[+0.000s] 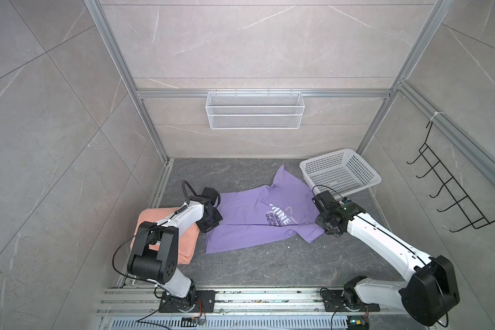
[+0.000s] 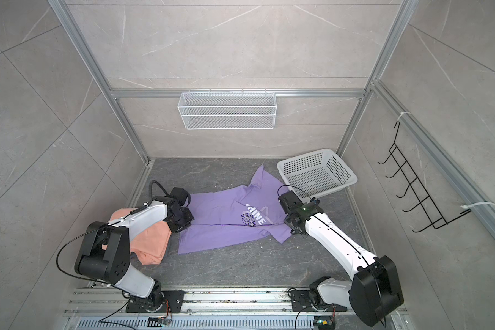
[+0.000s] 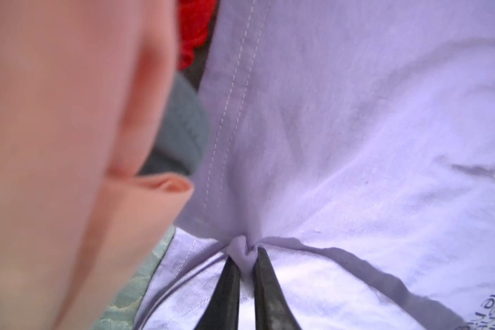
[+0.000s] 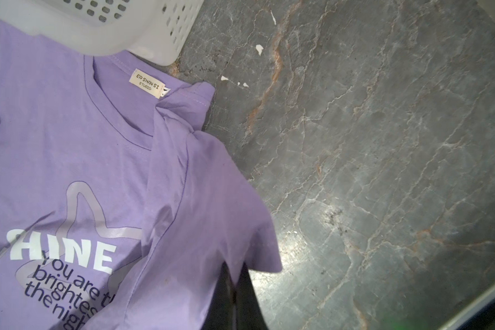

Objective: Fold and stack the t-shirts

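Pinching a bunched fold of the purple shirt [image 3: 355,143], the left claw [image 3: 245,253] is clamped on cloth — the right claw [image 4: 235,283] grips the sleeve's edge.

Left arm [image 1: 183,216], right arm [image 1: 383,237]: white link shells, black joint housings, black cable [image 2: 151,187] looping outside each. Black base plates [image 1: 207,298] at 6 o'clock. Left claw [image 3: 245,253]: two dark tapered fingers [image 3: 226,288]. Green light [image 2: 305,208] on right wrist.

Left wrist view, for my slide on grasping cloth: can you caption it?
Left gripper pinches a fold of the lavender t-shirt beside the peach t-shirt.
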Tool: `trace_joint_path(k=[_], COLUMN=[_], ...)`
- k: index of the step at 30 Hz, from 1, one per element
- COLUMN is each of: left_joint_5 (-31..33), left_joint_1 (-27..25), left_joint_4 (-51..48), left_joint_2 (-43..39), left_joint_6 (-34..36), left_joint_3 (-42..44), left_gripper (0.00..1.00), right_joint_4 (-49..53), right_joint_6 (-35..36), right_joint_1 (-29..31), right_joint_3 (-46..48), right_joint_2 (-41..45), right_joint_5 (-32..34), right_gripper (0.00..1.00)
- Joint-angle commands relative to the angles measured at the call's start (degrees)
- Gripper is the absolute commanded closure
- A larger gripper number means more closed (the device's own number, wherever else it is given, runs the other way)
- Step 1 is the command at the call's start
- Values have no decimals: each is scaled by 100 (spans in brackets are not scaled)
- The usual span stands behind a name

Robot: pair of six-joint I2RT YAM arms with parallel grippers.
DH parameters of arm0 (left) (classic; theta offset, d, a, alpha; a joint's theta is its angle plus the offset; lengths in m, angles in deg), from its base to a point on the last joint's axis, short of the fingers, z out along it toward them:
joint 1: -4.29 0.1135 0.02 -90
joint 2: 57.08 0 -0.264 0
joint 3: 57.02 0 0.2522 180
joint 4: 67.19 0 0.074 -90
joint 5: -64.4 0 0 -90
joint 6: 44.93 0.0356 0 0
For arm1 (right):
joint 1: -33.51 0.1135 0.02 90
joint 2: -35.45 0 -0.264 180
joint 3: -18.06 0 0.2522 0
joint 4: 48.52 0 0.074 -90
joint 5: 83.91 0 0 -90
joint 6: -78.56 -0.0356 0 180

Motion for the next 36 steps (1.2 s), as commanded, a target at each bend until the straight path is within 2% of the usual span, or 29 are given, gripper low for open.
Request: trace_joint_path(k=[1,3,7,17,19,23,26,31,34,36], left_joint_5=[-139,-178,-218,-263,-213,-193,-85,6,167,223], left_joint_1=[22,24,23,24,23,25,32,34,40,45], left_joint_4=[-154,-172,-92,55,32,40,-248,-800,-1172,-1333], left_joint_2=[-332,-427,-522,-688,-754,-1054,-1402,-2021,-2262,-2380], left_joint_6=[-157,-188,-249,-198,-171,80,505,1426,1927,2246], left_joint_3=[148,218,382,496,468,296,-223,-1633,-2610,-3182], left_gripper=[85,80,79,92,99,100,100,100,100,100], right_joint_4=[-88,-145,-199,-323,-323,-330,-284,-426,-713,-750], right_joint_6=[-49,-21,53,-8,-28,-33,23,523,1340,1767], right_joint_1=[41,41,43,41,41,38,38,35,32,-3], right_joint_3=[45,10,-56,23,7,-184,-617,-1896,-2913,-3699], right_joint_2=[-96,-134,-228,-209,-173,-36,64,289,308,187], right_joint_5=[-54,-83,-101,-128,-102,-125,-146,79,175,13], right_gripper=[100,100,100,100,100,100,100,100,100,100])
